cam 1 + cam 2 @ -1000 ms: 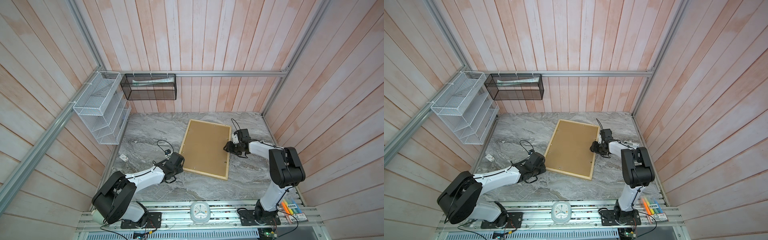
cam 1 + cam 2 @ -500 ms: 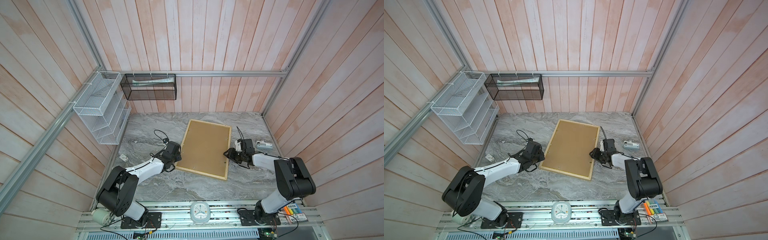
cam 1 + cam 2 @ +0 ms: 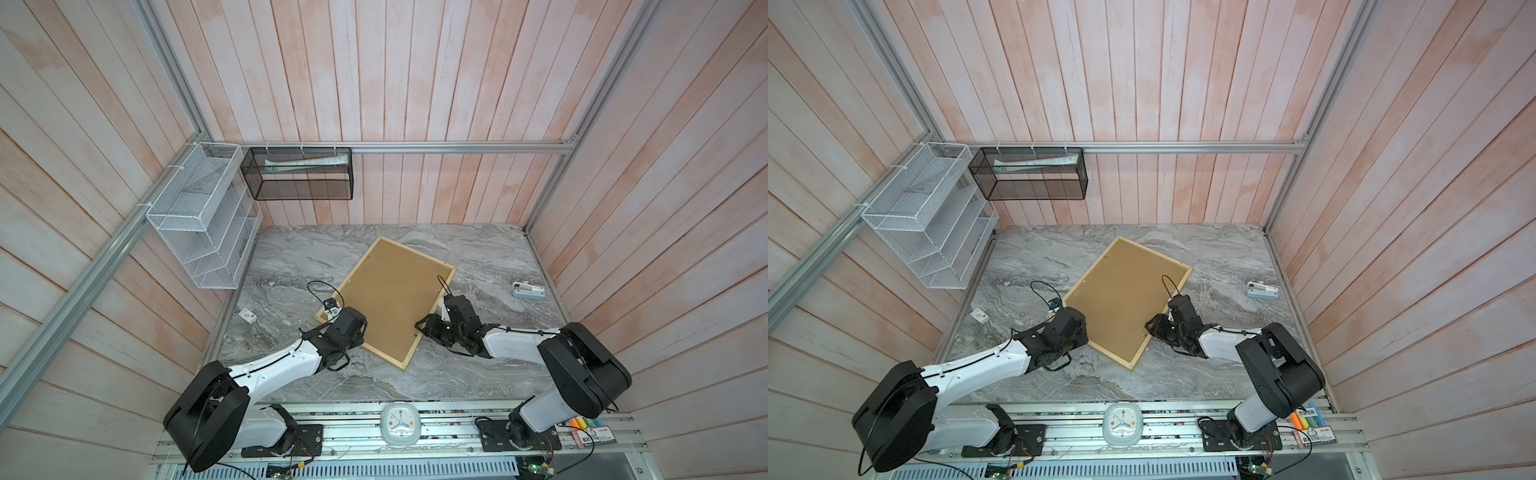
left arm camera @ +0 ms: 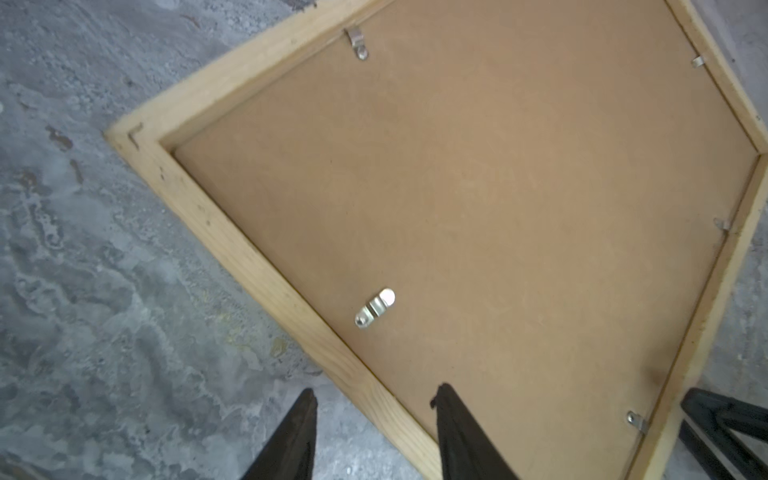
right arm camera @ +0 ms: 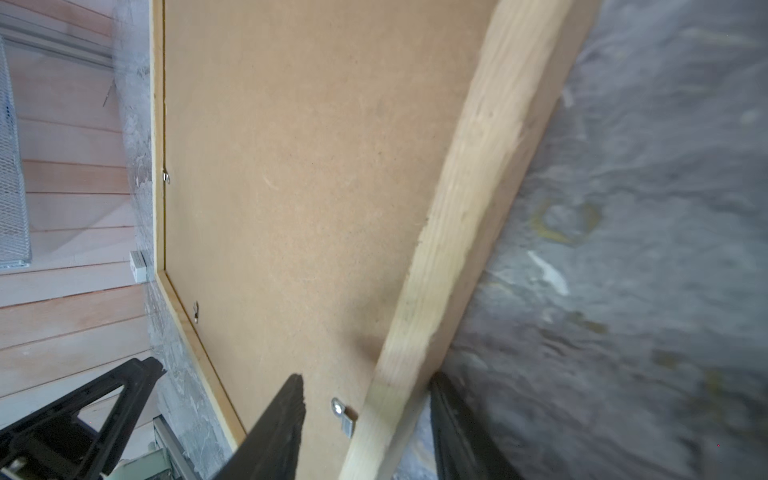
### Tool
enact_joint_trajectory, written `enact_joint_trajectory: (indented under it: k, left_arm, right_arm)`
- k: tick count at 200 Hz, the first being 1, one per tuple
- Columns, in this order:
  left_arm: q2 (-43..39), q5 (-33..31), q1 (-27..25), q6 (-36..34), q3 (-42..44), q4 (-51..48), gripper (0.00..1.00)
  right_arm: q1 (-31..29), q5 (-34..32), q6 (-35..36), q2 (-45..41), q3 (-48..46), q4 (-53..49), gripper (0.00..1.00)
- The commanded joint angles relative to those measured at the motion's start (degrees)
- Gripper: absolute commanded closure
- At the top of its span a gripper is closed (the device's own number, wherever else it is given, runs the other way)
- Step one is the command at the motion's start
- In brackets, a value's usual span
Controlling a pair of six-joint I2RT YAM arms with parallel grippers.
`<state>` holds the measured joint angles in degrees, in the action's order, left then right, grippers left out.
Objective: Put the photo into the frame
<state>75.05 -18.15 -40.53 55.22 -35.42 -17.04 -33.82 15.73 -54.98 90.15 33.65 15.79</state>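
The frame lies back side up and slanted on the marble table. A brown backing board fills it, with metal clips turned over it. The photo is hidden. My left gripper stands open astride the frame's near strip, one finger over the table and one over the board. My right gripper stands open astride the right strip. Its outer finger is against the strip's outer side and its inner finger is over the board.
A small white and grey device lies at the table's right. A small white block lies at the left. A white wire shelf hangs on the left wall and a black mesh basket on the back wall. A clock sits on the front rail.
The frame has turned on the table, its near end swinging left. The right gripper has moved nearer and left with the right strip.
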Motion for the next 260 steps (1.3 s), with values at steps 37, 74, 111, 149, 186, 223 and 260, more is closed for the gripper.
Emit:
enact_joint_trajectory:
  k: [37,74,111,149,186,223,260]
  left_arm:
    - [0.58,-2.92,-0.42,4.37,1.00,-3.68,0.49]
    - [3.07,-0.86,-0.42,-0.17,-0.68,-0.20,0.47]
    - [6.45,0.00,-0.08,-2.17,-2.83,-0.32,0.48]
    - [7.41,2.73,1.95,-5.09,-2.81,2.25,0.54]
    - [9.71,5.68,3.74,-8.46,-3.66,2.97,0.59]
    - [11.95,7.85,5.34,-12.47,-4.84,4.94,0.66]
    - [16.02,9.86,7.66,-18.57,-8.20,6.32,0.77]
  right_arm:
    - [-1.45,-1.66,1.60,0.29,3.89,-0.02,0.48]
    - [-1.36,-1.48,3.38,-0.55,4.10,-0.77,0.48]
    - [-0.33,-2.74,5.31,-3.38,4.14,-2.80,0.47]
    - [1.41,-4.04,6.45,-6.84,3.38,-4.36,0.47]
    - [4.18,-4.04,7.73,-8.99,2.76,-5.76,0.47]
    - [6.71,-3.95,8.38,-10.97,1.91,-6.21,0.47]
    - [8.66,-4.10,8.35,-12.66,0.60,-6.26,0.47]
